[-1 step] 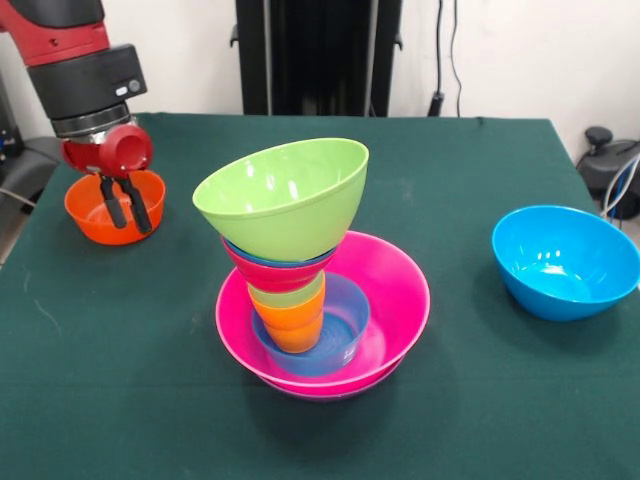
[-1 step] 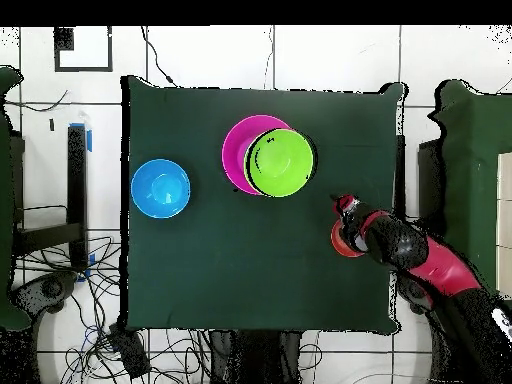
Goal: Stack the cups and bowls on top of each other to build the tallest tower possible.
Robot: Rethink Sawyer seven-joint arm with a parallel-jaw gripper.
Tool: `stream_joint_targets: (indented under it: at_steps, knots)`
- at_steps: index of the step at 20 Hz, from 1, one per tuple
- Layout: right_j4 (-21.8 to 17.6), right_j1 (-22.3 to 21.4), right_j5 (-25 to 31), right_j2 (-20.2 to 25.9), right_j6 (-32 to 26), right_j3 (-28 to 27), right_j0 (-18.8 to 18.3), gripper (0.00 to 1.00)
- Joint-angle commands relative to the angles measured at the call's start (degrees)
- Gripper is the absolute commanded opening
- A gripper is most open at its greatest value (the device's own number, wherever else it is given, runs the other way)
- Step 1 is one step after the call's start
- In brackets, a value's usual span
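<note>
A dark green cloth (image 1: 480, 400) covered the table, with a white wall and a black column behind it. Near the middle stood the tower (image 1: 310, 290): a wide pink bowl (image 1: 400, 290) at the base, a small light-blue bowl (image 1: 345, 330) inside it, then the orange cup (image 1: 292, 328) and light green cup (image 1: 290, 295) upright, a red bowl (image 1: 275, 275) with a dark-blue rim showing inside it, and a lime green bowl (image 1: 285, 200) tilted on top. A sky-blue bowl (image 1: 565, 262) sat alone, well apart from the tower on its other side from the arm. The gripper (image 1: 128, 210) hung at the table's edge, well apart from the tower, its two black fingers (image 1: 112, 203) slightly spread and reaching down just outside a small orange bowl (image 1: 90, 222). From overhead the arm (image 2: 420, 255) covered most of that bowl.
</note>
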Motion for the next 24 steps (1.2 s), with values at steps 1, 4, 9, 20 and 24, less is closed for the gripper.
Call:
stream_joint_targets:
  at_steps: [1, 4, 9, 20, 24]
  knots:
    - [-3.09, -1.45, -0.87, -8.22, 5.18, -1.58, 7.51, 1.00]
    - [-2.36, -2.08, 0.08, -10.03, 5.68, -1.25, 8.35, 1.00]
    - [-1.48, -2.73, 0.22, -12.90, 6.29, -0.06, 9.29, 1.00]
    - [-1.11, -9.06, 5.36, -15.61, 0.71, 3.61, 6.10, 1.00]
    - [-1.15, -9.14, 5.69, -15.50, -0.24, 3.72, 5.17, 1.00]
